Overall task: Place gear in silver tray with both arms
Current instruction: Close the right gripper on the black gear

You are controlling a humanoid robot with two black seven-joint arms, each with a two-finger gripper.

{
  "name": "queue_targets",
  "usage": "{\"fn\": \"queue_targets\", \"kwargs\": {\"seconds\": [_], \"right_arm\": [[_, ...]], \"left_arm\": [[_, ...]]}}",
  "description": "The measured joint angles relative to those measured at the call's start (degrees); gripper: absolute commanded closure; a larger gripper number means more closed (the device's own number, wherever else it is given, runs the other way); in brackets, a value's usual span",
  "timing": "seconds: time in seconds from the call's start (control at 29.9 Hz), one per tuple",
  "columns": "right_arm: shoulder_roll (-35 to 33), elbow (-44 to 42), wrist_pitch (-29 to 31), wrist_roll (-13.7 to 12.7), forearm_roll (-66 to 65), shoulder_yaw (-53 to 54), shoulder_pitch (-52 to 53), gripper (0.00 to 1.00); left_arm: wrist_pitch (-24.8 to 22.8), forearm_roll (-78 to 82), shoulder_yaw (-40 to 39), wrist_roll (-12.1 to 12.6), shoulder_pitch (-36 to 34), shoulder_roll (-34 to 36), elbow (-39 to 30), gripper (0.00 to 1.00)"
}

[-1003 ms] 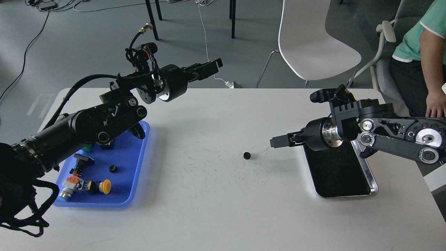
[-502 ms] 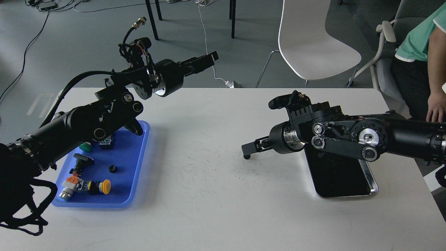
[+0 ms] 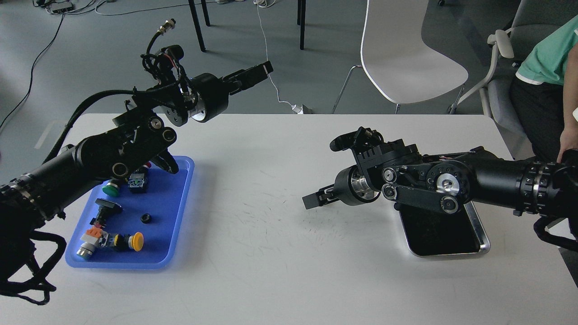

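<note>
The small black gear does not show on the table; the spot where it lay is covered by my right gripper point(image 3: 314, 200). That gripper is low over the white table, pointing left, just left of the silver tray point(image 3: 482, 238). Its fingers are dark and I cannot tell them apart. My right arm lies across the tray's far half, and the tray's dark bottom looks bare where it shows. My left gripper point(image 3: 259, 71) is raised above the table's far left edge, fingers together, holding nothing.
A blue plastic tray point(image 3: 174, 234) at the left holds several small parts, among them a yellow button point(image 3: 136, 241) and a small black ring point(image 3: 145, 218). A white chair point(image 3: 406, 54) stands behind the table. A person in green point(image 3: 548, 58) sits at the far right.
My right arm has swung left from over the silver tray and come down onto the gear, which no longer shows. My left arm has drawn back to the left and slightly up.
</note>
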Motion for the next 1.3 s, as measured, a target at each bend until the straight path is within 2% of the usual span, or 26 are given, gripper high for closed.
{"fn": "queue_targets", "kwargs": {"seconds": [0.27,0.47,0.57,0.74,1.04,1.24,1.3], "right_arm": [[3.54,-2.72,0.45,0.23,0.15,-3.19,0.0,0.11],[4.54,-3.75,0.78,0.27,0.17,-4.0,0.3,0.25],[4.86,-4.2,0.91,0.27,0.18,-4.07,0.65,0.37],[5.73,-4.9,1.05,0.27,0.29,-4.81,1.39,0.51],[6.36,-5.46,3.18,0.27,0.51,-6.8,2.51,0.62],[6.36,-6.01,3.81,0.35,0.47,-6.93,2.69,0.97],[6.34,-6.03,4.12,0.38,0.45,-6.96,2.82,0.98]], "left_arm": [[0.58,-0.01,-0.98,-0.08,0.01,0.07,-0.03,0.02],[1.12,-0.01,-1.04,-0.08,0.09,0.08,-0.22,0.02],[1.18,-0.01,-1.1,-0.08,0.1,0.13,-0.75,0.02],[1.23,-0.01,-1.1,-0.08,0.1,0.16,-0.98,0.02],[2.02,-0.01,-1.1,-0.08,0.23,0.16,-1.0,0.02],[2.11,-0.01,-1.1,-0.08,0.42,0.14,-1.0,0.02],[2.11,-0.01,-1.1,-0.08,0.44,0.15,-1.0,0.02]]}}
